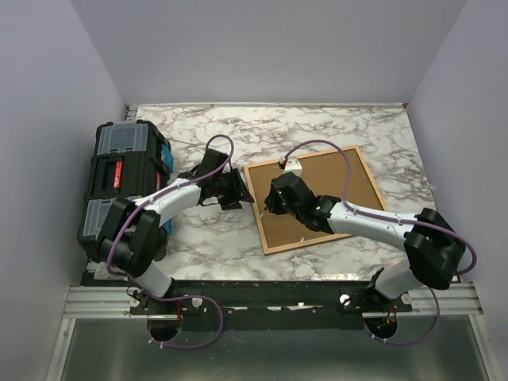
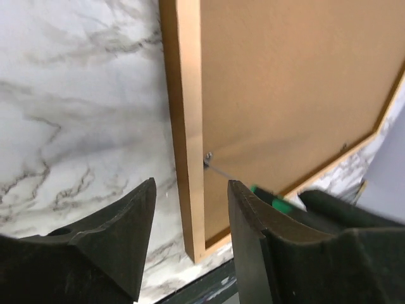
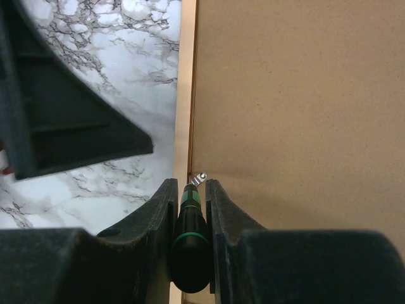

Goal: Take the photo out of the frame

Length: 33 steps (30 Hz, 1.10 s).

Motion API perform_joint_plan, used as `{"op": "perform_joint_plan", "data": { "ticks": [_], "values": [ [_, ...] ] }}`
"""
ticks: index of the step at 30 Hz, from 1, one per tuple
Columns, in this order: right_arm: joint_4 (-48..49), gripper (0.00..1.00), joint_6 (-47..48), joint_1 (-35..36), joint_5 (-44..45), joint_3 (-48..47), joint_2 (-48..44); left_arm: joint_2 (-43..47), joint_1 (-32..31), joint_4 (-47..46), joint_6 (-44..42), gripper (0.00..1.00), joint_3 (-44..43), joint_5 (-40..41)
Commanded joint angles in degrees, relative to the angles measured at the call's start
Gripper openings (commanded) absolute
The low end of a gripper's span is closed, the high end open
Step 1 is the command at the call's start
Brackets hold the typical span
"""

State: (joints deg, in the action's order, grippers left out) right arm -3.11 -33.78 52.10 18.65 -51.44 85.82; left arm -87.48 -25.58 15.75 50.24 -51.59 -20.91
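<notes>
The frame (image 1: pixel 255 213) lies face down on the marble table, its brown backing board (image 1: pixel 337 194) facing up. The photo is hidden under the board. My right gripper (image 1: pixel 274 202) is shut on a black screwdriver with green bands (image 3: pixel 190 240). Its tip is at a small metal clip (image 3: pixel 201 177) by the frame's left rail (image 3: pixel 185 95). My left gripper (image 1: pixel 236 190) is open and straddles that same rail (image 2: pixel 186 126), one finger on each side, not touching it. The clip (image 2: pixel 207 157) also shows in the left wrist view.
A black toolbox (image 1: pixel 119 178) with a red label and teal latches stands at the table's left edge, behind the left arm. Grey walls enclose the table on three sides. The two grippers are close together at the frame's left rail.
</notes>
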Motion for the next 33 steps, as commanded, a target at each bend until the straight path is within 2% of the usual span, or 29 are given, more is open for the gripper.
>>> {"op": "perform_joint_plan", "data": {
  "ticks": [1, 3, 9, 12, 15, 21, 24, 33],
  "values": [
    [-2.40, 0.00, 0.80, 0.68, 0.12, 0.62, -0.85, -7.16, -1.26, 2.95, 4.43, 0.49, -6.81, 6.55],
    [-2.25, 0.00, 0.77, 0.64, 0.01, 0.73, -0.72, -9.64, -1.67, 4.25, 4.47, 0.44, -8.98, 6.18],
    [-2.49, 0.00, 1.33, 0.72, -0.84, 0.82, -1.07, -15.64, -2.72, 7.42, 2.94, 0.42, -12.97, 11.26],
    [-3.12, 0.00, 1.60, 0.99, -0.91, 1.05, -1.59, -18.16, -3.36, 9.33, 1.39, 0.30, -14.91, 13.85],
    [-3.65, 0.00, 1.77, 1.32, -1.11, 1.21, -2.11, -20.60, -3.46, 12.21, -1.13, 0.27, -17.61, 15.64],
    [-5.59, 0.00, 1.74, 2.84, -0.46, 0.99, -2.06, -22.76, -3.59, 12.99, -2.01, 0.25, -18.43, 17.02],
    [-6.55, 0.00, 1.52, 3.45, 0.65, 1.16, -2.48, -23.48, -3.51, 13.25, -2.36, 0.20, -18.50, 17.03],
    [-11.08, 0.00, 1.15, 4.86, 6.02, 1.05, -4.21, -24.40, -3.33, 12.74, -2.94, 0.19, -18.18, 17.48]
  ]
}}
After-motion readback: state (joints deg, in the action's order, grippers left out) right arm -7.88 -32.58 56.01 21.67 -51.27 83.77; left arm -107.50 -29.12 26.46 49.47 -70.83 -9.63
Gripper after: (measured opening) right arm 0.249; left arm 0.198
